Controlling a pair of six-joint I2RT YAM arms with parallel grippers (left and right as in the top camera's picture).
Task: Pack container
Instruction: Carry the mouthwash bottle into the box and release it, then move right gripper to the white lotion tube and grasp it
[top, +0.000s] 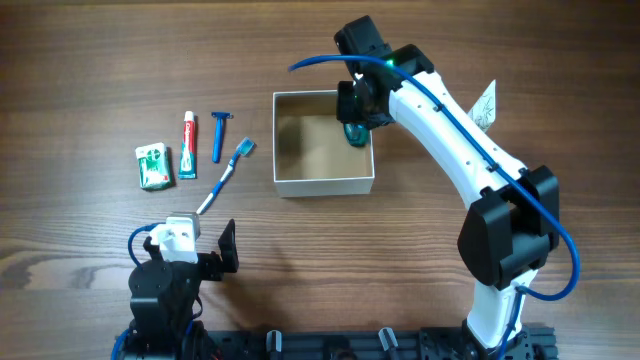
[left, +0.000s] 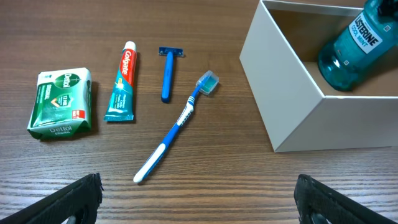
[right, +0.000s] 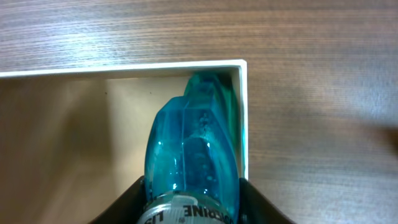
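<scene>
Sitting on wood-grain table (top: 100, 80), the container (top: 322, 186) holds a mouthwash bottle (right: 193, 149) between right tool's opening jaws; left tool (left: 198, 190) gapes.

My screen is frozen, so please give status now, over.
Left gripper open, empty. Right gripper opening around mouthwash bottle, inside container by its right wall. Soap, toothpaste, razor, toothbrush outside, unpacked. Nothing in the way.

Matt cardboard container (top: 322, 185), glossy clear-plastic mouthwash bottle (right: 193, 158), wood-grain table (top: 90, 80).
</scene>
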